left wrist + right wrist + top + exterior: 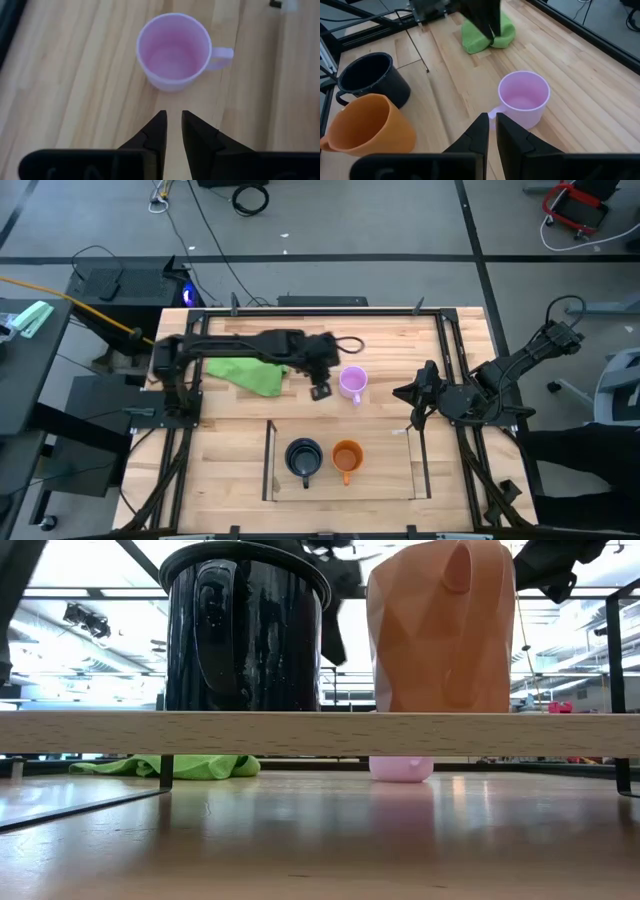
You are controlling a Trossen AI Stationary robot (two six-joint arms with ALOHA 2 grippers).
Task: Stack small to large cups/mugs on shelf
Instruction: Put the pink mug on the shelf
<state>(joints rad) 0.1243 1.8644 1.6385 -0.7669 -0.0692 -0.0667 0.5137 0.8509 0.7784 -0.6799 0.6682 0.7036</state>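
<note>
The light purple mug (352, 383) stands upright on the bare table, its handle (222, 55) pointing toward the shelf. My left gripper (173, 122) hangs above and just left of it (320, 388), tilted down. It is open by a narrow gap with nothing between its fingers. The black mug (304, 457) and the orange mug (346, 457) stand side by side on the shelf's wooden floor (320, 733). My right gripper (412, 408) waits at the right, raised. It shows only a slit between its fingers (492, 120) and holds nothing.
A green cloth (250, 373) lies on the table under the left arm, behind and left of the purple mug. The shelf's black metal legs stand at its left and right ends. Bare wood lies between the purple mug and the shelf.
</note>
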